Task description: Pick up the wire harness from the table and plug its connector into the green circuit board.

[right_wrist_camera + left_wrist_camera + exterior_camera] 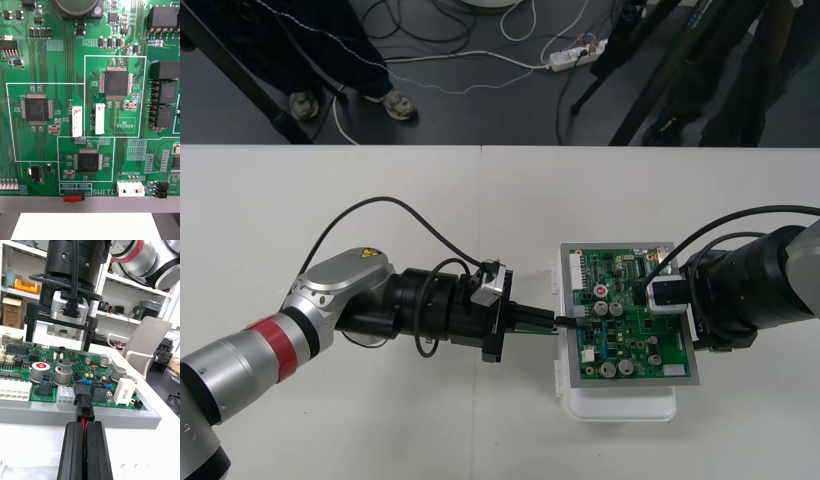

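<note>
Left tool (83, 426) pinched shut on harness (82, 423) wires right behind plug (84, 409), plug touching board (95, 367) edge header (80, 389); seated, I can't tell. Looks light, limp wires, stiff plug: I grip near plug. Right tool (667, 296) stands just beyond board's far edge.

The left pincer (84, 423) is clamping its black fingers (73, 450) together on the harness (83, 425), red wire showing between them; its black plug (84, 410) is jutting past the tips, pressing against a black socket (81, 390) at the green board's (75, 369) near edge; the right pincer (59, 339) is standing just beyond the board's far edge, fingers spread.
</note>
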